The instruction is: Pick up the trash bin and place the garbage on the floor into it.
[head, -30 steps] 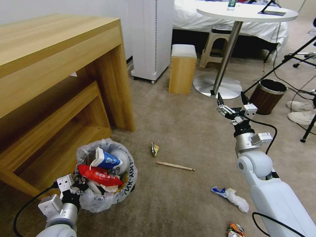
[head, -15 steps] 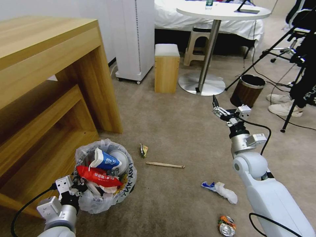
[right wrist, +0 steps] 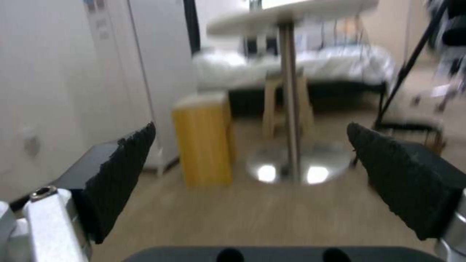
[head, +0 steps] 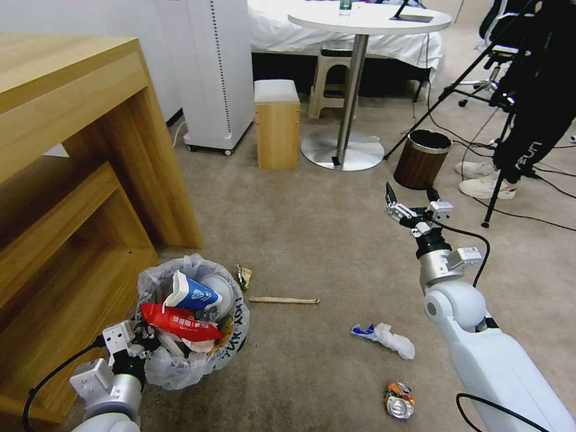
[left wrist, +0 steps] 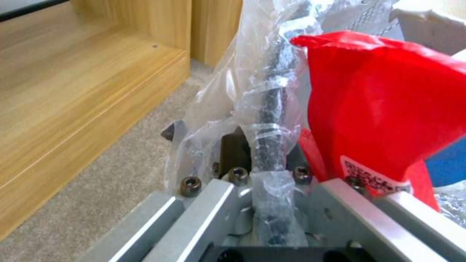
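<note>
View is swinging right since a second ago. Left gripper point(head: 139, 339) is clamping trash bin point(head: 191, 324) rim — overfilled, red wrapper point(head: 183, 321) risking spilling; right gripper point(head: 410, 200) is hanging agape.

Light: the room was evenly and brightly lit, with soft shadows.
Glare: two bright spots shone on the table base point(right wrist: 291, 171) ahead of the right gripper point(right wrist: 252, 182).
Blur: the right wrist view's background was smeared.
Focus: the plastic bag point(left wrist: 262, 109) pinched in the left gripper point(left wrist: 264, 174) looked soft.
Distortion: the desk point(head: 78, 120) edges bowed in the head view.
</note>
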You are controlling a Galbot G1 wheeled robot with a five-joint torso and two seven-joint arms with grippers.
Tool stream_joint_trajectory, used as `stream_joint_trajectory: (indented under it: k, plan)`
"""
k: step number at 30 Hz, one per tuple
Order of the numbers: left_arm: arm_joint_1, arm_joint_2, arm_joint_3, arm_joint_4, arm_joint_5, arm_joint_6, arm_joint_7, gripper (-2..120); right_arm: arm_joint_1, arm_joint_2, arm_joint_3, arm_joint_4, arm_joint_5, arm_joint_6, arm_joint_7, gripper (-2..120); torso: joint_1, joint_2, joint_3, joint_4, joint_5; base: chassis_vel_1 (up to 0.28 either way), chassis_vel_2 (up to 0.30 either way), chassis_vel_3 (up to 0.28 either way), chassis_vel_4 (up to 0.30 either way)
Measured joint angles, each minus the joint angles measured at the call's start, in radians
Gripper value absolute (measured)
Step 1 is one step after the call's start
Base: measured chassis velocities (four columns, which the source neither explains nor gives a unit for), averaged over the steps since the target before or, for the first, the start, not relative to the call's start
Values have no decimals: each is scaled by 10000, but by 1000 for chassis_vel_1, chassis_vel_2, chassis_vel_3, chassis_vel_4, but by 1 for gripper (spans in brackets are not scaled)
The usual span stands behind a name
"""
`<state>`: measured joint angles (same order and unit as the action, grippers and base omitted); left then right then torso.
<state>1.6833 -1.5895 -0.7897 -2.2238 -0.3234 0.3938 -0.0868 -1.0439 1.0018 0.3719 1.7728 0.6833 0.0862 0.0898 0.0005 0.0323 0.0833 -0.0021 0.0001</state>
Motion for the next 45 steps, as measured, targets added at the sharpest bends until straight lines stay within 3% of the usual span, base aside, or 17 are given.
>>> stream_joint_trajectory:
  k: [7,12,15,17,19,21,27,31,32,34,40,45]
  plan:
    - [-103,7,25,180,-3,-46,0,0,-289,-835,87,-168,1550,-1432,-749,100,0,0,0,-2,0,0,0,0,0]
    - [-135,52,38,309,-13,-101,-1,0,-418,-1204,569,-382,2122,-3005,-2153,100,0,0,0,-2,0,0,0,0,0]
    - [-171,94,35,345,-45,-102,-1,0,-370,-1339,732,-629,1776,-3667,-2990,100,0,0,0,-1,3,0,0,0,0]
    - [-206,124,34,394,-73,-104,-1,0,-242,-1466,1047,-911,1267,-4805,-4233,100,0,1,0,-2,-2,0,0,0,0]
    - [-217,129,34,416,-80,-106,-1,0,-187,-1499,1104,-1037,1077,-5026,-4678,100,0,0,-1,-2,-2,0,0,0,0]
    - [-266,142,32,516,-97,-142,-3,0,72,-1695,1125,-1854,-277,-5323,-6422,100,0,0,0,-1,2,0,0,0,0]
    - [-401,149,41,681,-135,-168,-4,0,173,-2312,636,-3064,-1890,-4392,-8180,100,0,0,0,-2,1,0,0,0,0]
    - [-550,118,80,892,-146,-200,-6,0,406,-2798,-96,-4649,-3524,-2055,-10297,100,1,0,0,-4,-2,0,0,0,0]
    - [-550,118,80,892,-146,-200,-6,0,406,-2798,-96,-4649,-3524,-2055,-10297,100,1,0,0,-4,-2,0,0,0,0]
    - [-578,105,87,961,-145,-219,-6,0,696,-2684,-399,-5556,-4085,-1090,-11112,100,0,0,0,-4,1,0,0,0,0]
    - [-576,121,30,1040,-161,-244,-11,0,1393,-2178,-735,-7046,-4861,-4,-11600,100,0,0,0,-1,1,0,0,0,0]
    - [-574,134,-13,1121,-176,-259,-19,0,2144,-1860,-1056,-8211,-5310,532,-10950,99,1,0,0,0,-1,0,0,0,0]
